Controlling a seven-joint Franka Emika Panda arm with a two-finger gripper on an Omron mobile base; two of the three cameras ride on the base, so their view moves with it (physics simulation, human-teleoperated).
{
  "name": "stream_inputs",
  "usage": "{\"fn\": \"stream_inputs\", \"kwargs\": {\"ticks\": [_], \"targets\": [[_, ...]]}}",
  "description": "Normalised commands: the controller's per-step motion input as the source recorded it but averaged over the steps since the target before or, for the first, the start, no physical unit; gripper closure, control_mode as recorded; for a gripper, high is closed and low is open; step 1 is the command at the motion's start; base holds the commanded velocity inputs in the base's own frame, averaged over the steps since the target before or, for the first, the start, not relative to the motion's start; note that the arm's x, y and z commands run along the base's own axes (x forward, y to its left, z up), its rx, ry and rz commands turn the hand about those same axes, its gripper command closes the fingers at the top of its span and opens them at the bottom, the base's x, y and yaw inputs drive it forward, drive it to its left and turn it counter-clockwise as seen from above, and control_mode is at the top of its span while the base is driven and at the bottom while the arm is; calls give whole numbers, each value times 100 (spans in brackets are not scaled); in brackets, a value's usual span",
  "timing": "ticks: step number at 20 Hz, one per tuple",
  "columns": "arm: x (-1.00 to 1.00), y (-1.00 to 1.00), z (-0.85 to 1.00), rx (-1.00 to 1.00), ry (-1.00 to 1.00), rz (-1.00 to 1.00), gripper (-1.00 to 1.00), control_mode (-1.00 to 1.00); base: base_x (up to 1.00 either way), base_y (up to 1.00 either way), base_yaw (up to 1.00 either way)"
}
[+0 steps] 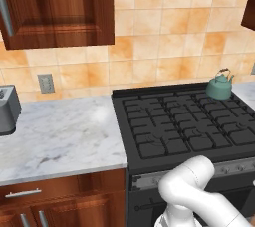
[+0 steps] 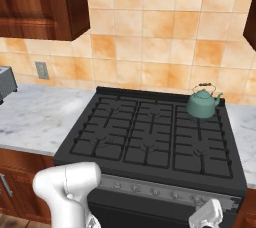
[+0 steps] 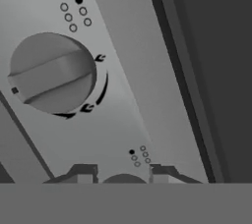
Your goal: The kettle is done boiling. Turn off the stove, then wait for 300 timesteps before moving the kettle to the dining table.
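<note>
The teal kettle (image 2: 203,103) sits on the stove (image 2: 150,137), at its back right burner. Rounded, smooth and probably weighty with water, it is best lifted by its thin arched handle. The gripper (image 3: 122,173) stands narrowly parted around a grey ridged knob (image 3: 123,179) on the stove's front strip.

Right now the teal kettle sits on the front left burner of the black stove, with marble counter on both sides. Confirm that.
Not quite. The kettle sits on the back right burner of the stove, near the tiled wall, as the right base view shows. The rest holds: the stove is black and marble counter lies on both sides.
</note>
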Motion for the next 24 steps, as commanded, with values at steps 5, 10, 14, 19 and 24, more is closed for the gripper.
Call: {"fn": "stream_inputs", "kwargs": {"ticks": [5,10,14,19,24], "targets": [[-1,-6,-8,10,2,0,-100,-100,0,0,0],[-18,-3,1,0,-5,-1,-100,-100,0,0,0],[-25,-9,2,0,-3,-1,-100,-100,0,0,0],[-37,-6,0,0,0,-1,-100,-100,0,0,0],[-42,0,12,-1,0,0,-100,-100,0,0,0]]}}
